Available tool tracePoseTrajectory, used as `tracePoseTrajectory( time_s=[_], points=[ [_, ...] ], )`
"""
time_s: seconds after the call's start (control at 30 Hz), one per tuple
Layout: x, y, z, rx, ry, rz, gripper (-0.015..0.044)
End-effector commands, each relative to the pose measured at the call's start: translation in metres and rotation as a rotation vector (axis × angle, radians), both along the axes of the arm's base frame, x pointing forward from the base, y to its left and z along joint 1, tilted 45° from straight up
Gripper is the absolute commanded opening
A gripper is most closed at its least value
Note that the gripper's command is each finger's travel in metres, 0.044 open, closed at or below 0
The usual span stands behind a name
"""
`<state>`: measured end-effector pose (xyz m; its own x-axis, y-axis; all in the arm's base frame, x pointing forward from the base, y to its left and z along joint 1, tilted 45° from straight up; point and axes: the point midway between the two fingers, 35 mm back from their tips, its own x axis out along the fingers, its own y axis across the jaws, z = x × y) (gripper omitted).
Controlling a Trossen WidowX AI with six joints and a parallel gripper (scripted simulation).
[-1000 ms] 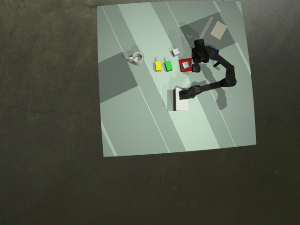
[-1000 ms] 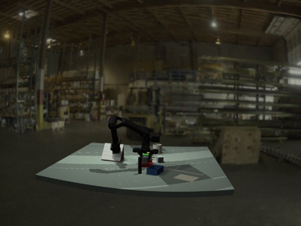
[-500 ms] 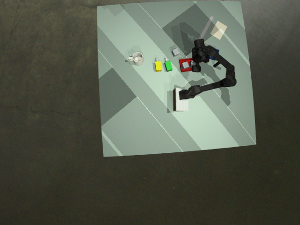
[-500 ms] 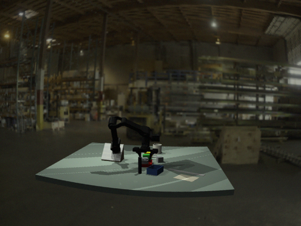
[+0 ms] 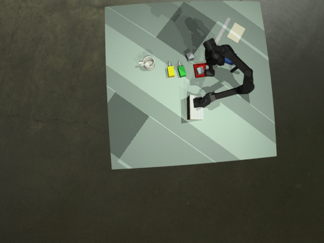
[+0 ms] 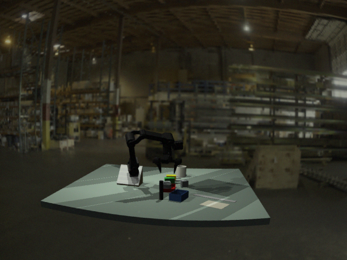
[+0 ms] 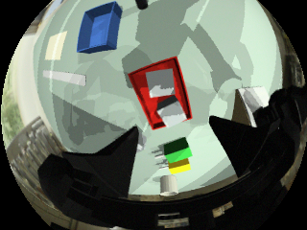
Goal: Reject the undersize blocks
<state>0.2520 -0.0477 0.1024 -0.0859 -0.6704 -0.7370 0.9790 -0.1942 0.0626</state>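
The red reject tray (image 5: 195,71) (image 6: 171,189) (image 7: 153,66) holds two steel blocks, one (image 7: 159,82) at its far end and one (image 7: 172,113) (image 5: 200,70) at its near end. My gripper (image 5: 208,70) (image 6: 167,167) (image 7: 175,125) is open and empty, hanging above the tray's edge. A third steel block (image 5: 189,56) (image 6: 184,183) stands on the table beside the tray; in the wrist view only a sliver (image 7: 142,140) shows past my finger. The green GO gauge (image 5: 181,71) (image 6: 169,178) (image 7: 177,149) lies on the table next to a yellow gauge (image 5: 170,71) (image 7: 178,166).
A white mug (image 5: 149,63) (image 6: 180,171) (image 7: 169,184) stands past the gauges. A blue bin (image 6: 178,195) (image 7: 100,28) and a black post (image 6: 161,190) stand on the tray's other side. A grey strip (image 7: 63,78) and beige card (image 5: 236,32) lie flat. The arm's white base block (image 5: 196,112) is nearby.
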Motion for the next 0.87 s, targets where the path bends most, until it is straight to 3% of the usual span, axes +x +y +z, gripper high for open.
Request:
tracePoseTrajectory(
  time_s=[0.0, 0.23, 0.83],
  points=[
    [-0.012, 0.047, -0.009, 0.016, 0.016, 0.005, 0.0440],
    [-0.055, 0.115, -0.014, -0.027, 0.023, -0.010, 0.0440],
    [-0.056, 0.117, -0.014, -0.029, 0.023, -0.010, 0.0440]
  ],
)
